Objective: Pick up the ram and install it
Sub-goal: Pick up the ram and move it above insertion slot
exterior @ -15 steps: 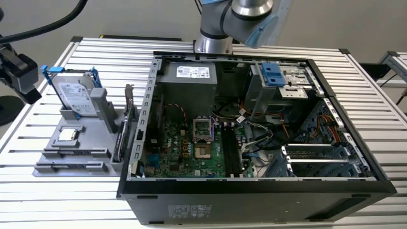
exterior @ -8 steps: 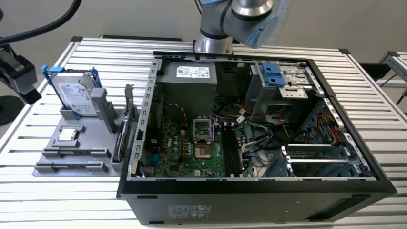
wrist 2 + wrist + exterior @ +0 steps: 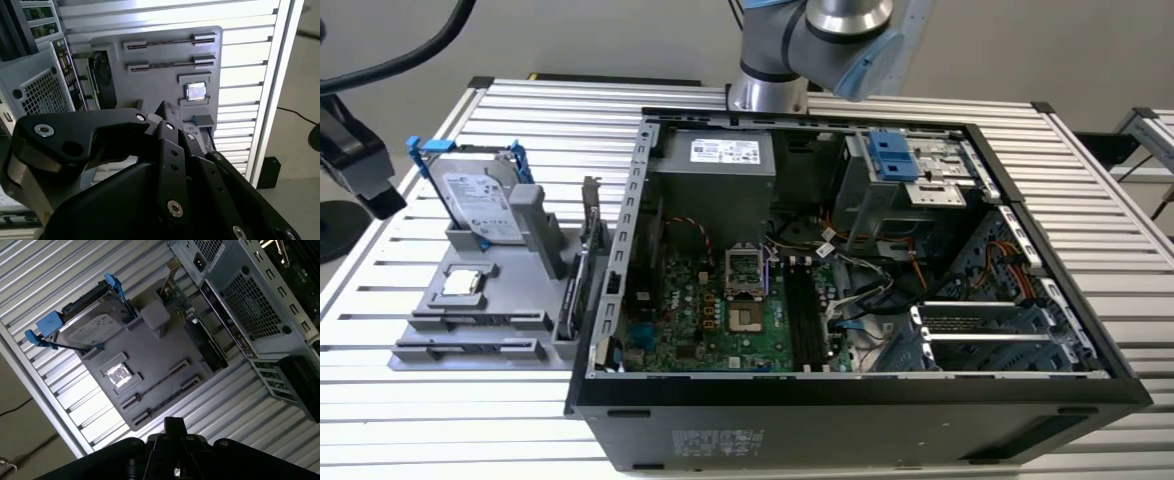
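Ram (image 3: pixel 170 64): thin, narrow dk strip

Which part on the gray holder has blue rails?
The hard drive: silver, standing on edge between blue rails. The chip lies flat in the holder, and the dark card has no blue.
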Action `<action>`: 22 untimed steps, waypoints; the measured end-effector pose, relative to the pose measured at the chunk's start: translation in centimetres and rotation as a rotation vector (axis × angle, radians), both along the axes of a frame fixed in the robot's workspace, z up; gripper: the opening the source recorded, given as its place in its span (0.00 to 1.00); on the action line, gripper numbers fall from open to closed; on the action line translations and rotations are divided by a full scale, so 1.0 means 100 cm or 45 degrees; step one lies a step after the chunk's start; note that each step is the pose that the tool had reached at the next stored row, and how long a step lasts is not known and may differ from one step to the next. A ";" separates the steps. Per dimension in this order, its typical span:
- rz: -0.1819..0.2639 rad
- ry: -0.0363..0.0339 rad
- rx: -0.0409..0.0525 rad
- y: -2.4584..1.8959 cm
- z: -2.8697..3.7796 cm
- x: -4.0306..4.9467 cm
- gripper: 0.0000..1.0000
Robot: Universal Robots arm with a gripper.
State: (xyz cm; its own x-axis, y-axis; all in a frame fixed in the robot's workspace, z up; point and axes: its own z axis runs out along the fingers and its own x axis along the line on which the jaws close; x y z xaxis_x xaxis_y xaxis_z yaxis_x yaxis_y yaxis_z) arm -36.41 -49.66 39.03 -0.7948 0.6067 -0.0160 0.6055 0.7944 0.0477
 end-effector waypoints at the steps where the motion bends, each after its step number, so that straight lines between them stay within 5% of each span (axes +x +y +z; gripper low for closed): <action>1: -0.012 0.0000 0.000 0.0000 0.0000 -0.0001 0.00; 22: -0.283 0.0000 0.000 0.0000 -0.0001 -0.0029 0.00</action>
